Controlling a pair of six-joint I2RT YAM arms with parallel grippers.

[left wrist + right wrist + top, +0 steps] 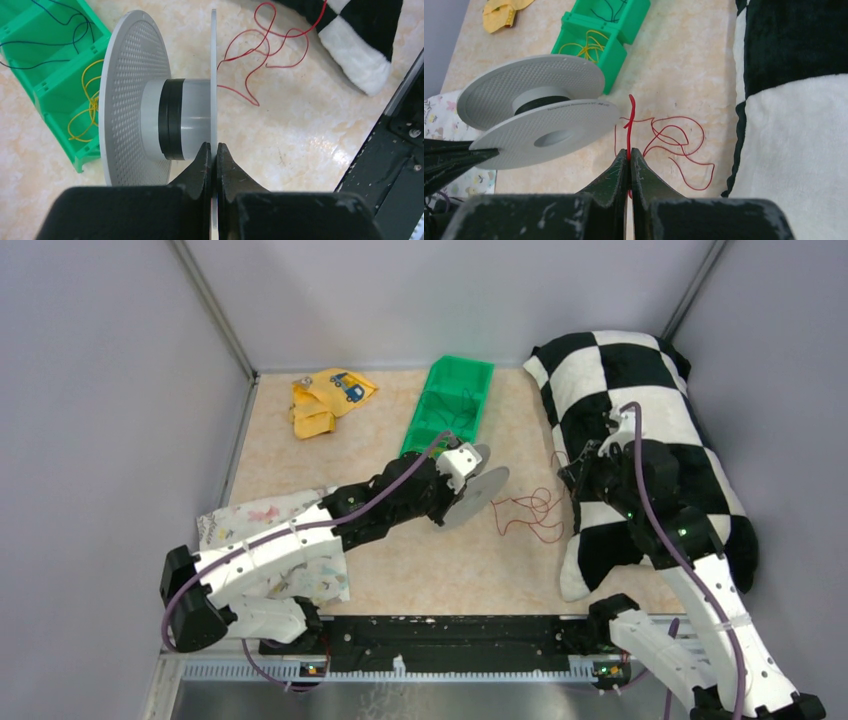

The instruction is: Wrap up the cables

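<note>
Wire (630, 125) lying in loose loops on table (420, 575) right of spool (135, 95), one end pinched in closed right claw (629, 152); spool's flange clamped in closed left claw (214, 147).

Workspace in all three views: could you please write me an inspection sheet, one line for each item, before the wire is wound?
Surface: beige table; no spill seen.
Job's things: red wire lying in loose loops on the table; grey spool held by one flange, no red turns seen on its hub.
Clutter: green tray with yellow wire inside; yellow cloth; printed cloth; checkered cushion.
Grippers: left gripper shut on the spool's flange; right gripper shut on the red wire.
Cables: purple hoses run along both arms.
Surroundings: grey walls on three sides.
</note>
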